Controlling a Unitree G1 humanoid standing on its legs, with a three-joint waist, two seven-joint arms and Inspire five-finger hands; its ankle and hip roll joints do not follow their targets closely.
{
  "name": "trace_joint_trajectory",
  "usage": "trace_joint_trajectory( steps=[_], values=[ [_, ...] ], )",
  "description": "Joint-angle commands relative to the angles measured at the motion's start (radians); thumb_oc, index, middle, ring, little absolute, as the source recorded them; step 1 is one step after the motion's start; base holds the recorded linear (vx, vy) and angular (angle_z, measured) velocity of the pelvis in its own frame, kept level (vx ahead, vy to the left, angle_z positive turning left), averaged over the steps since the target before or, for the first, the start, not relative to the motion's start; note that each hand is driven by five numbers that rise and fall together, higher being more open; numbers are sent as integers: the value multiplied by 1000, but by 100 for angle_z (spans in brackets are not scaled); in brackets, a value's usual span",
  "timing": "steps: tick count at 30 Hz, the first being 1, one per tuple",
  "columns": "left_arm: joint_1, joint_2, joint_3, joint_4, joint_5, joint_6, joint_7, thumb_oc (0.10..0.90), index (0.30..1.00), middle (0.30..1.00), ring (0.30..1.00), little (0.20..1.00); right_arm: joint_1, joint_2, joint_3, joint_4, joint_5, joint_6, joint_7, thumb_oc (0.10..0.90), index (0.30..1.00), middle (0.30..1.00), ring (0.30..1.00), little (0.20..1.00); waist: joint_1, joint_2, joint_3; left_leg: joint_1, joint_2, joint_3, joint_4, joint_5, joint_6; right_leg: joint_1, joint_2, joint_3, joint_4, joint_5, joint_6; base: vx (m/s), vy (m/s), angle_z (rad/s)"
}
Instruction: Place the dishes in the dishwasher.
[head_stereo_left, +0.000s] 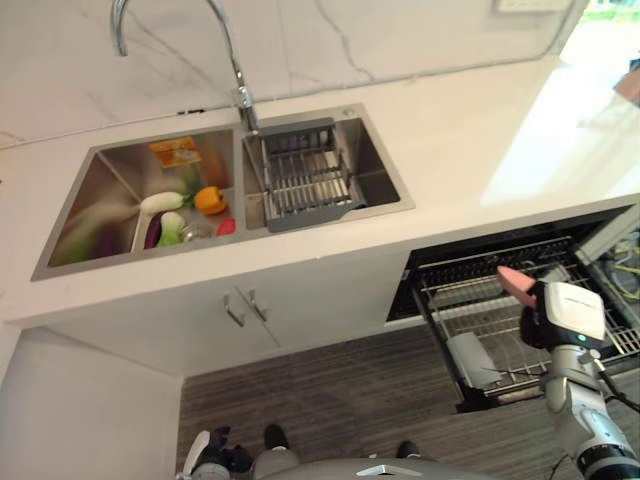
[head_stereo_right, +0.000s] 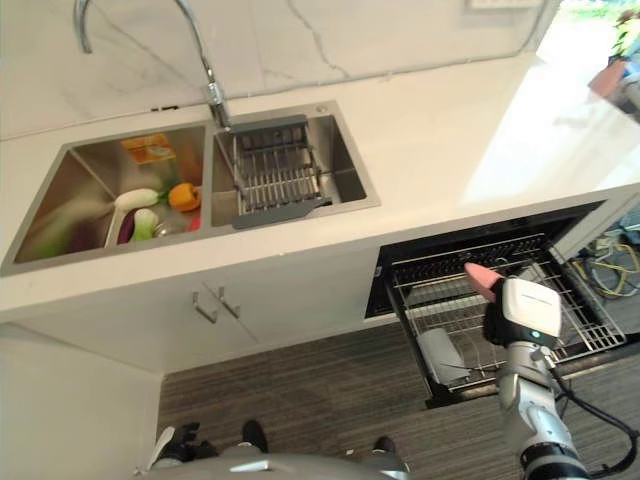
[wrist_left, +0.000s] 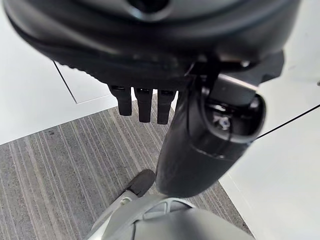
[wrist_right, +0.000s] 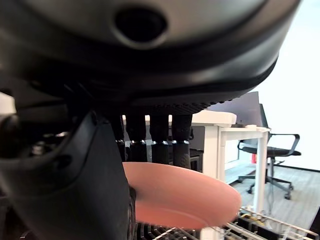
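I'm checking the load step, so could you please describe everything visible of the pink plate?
The pink plate is a plain, matte salmon-pink round dish, plastic-looking and unmarked. The right hand grips it, fingers across its top and thumb at its near edge. It is held above the pulled-out dishwasher rack, its rim poking out past the hand, not yet slotted in.

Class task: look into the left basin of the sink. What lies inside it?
In the left basin: a white tray, an orange pepper, green and purple vegetables, a red item. What is beneath them is covered.
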Motion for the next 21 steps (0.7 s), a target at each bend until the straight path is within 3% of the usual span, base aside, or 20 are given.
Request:
trace_joint_trajectory(
  steps=[1, 2, 4, 8, 16, 17, 18, 19, 21],
  values=[
    [-62, -2, -57, 46, -28, -15, 12, 800, 900, 900, 900, 900, -176, -121, -68, -50, 38, 25, -104, 400, 300, 300, 300, 300, 22, 38, 84, 52, 56, -37, 41, -67, -39, -15, -76, -37, 29, -56, 51, -101, 17, 9],
    [-63, -7, -69, 46, -52, -16, 17, 800, 900, 900, 900, 900, -232, -133, -45, 8, 72, 30, -113, 400, 300, 300, 300, 300, 22, 59, 106, 39, 57, -47, 54, -66, -41, -23, -81, -40, 34, -53, 49, -101, 17, 1],
    [-63, -8, -68, 46, -52, -16, 17, 800, 900, 900, 900, 900, -235, -133, -43, 10, 73, 29, -114, 400, 300, 300, 300, 300, 20, 60, 107, 38, 57, -48, 54, -66, -41, -23, -81, -41, 34, -53, 49, -46, 1, 0],
    [-68, -16, -107, 56, -40, -17, 11, 800, 900, 900, 900, 900, -324, -155, 4, 130, 137, 17, -99, 400, 300, 300, 300, 300, 23, 93, 136, 22, 55, -58, 60, -57, -45, -37, -90, -46, 47, -54, 47, -23, 2, 6],
    [-76, -20, -129, 53, -42, -23, 11, 800, 900, 900, 900, 900, -352, -170, 42, 191, 149, 10, -84, 400, 300, 300, 300, 300, 29, 110, 128, 14, 48, -77, 44, -48, -49, -31, -96, -71, 43, -57, 44, 13, -12, 11],
    [-80, -21, -130, 52, -42, -22, 11, 800, 900, 900, 900, 900, -350, -169, 42, 189, 148, 10, -86, 474, 411, 411, 411, 411, 30, 110, 128, 14, 48, -79, 42, -48, -49, -28, -96, -74, 42, -58, 43, 1, -13, 13],
    [-83, -21, -129, 50, -45, -22, 13, 800, 900, 900, 900, 900, -346, -165, 37, 179, 149, 11, -91, 750, 825, 825, 825, 825, 28, 110, 128, 16, 47, -81, 39, -48, -48, -24, -96, -77, 42, -59, 43, 5, -12, 14],
    [-84, -21, -128, 48, -47, -22, 15, 800, 900, 900, 900, 900, -339, -163, 32, 172, 149, 12, -91, 800, 900, 900, 900, 900, 27, 109, 129, 18, 47, -82, 38, -49, -48, -22, -97, -78, 42, -60, 43, 6, -7, 10],
    [-88, -19, -127, 46, -47, -21, 14, 800, 900, 900, 900, 900, -332, -162, 25, 164, 151, 13, -87, 800, 900, 900, 900, 900, 26, 104, 130, 23, 46, -84, 38, -51, -48, -15, -97, -81, 43, -60, 42, 14, -12, 4]
  ],
)
